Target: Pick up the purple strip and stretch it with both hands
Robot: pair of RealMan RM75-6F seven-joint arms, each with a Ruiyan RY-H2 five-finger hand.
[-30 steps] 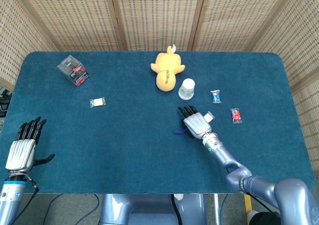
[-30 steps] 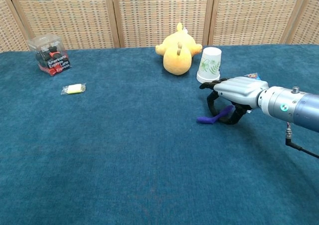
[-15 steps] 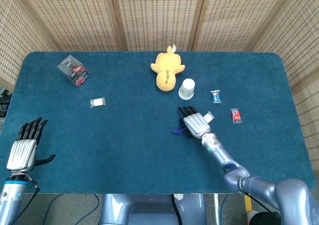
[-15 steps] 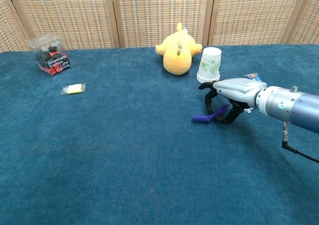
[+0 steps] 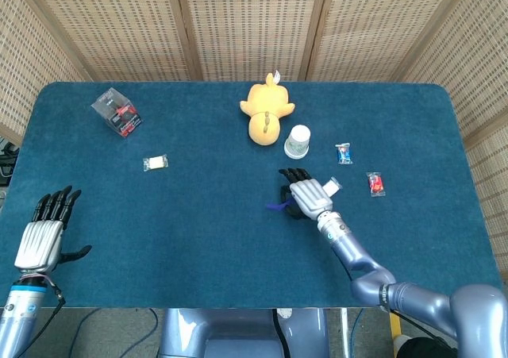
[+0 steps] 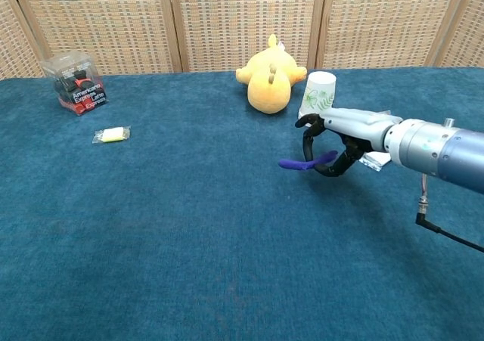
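The purple strip (image 6: 302, 162) (image 5: 275, 207) hangs just above the blue table, pinched at one end by my right hand (image 6: 344, 137) (image 5: 303, 194). Its free end points left. The hand's dark fingers curl around the strip, and the silver forearm runs off to the right in the chest view. My left hand (image 5: 44, 231) hovers at the near left edge of the table with its fingers spread and nothing in it. The chest view does not show the left hand.
A yellow plush toy (image 6: 269, 78) and a white paper cup (image 6: 318, 99) stand just behind my right hand. Small wrapped candies (image 5: 344, 153) (image 5: 375, 184) lie to its right. A clear box (image 6: 75, 83) and a yellow sachet (image 6: 111, 134) are at the far left.
My right hand has lifted the purple strip off the table and carried it to the left. My left hand has shifted slightly inward.
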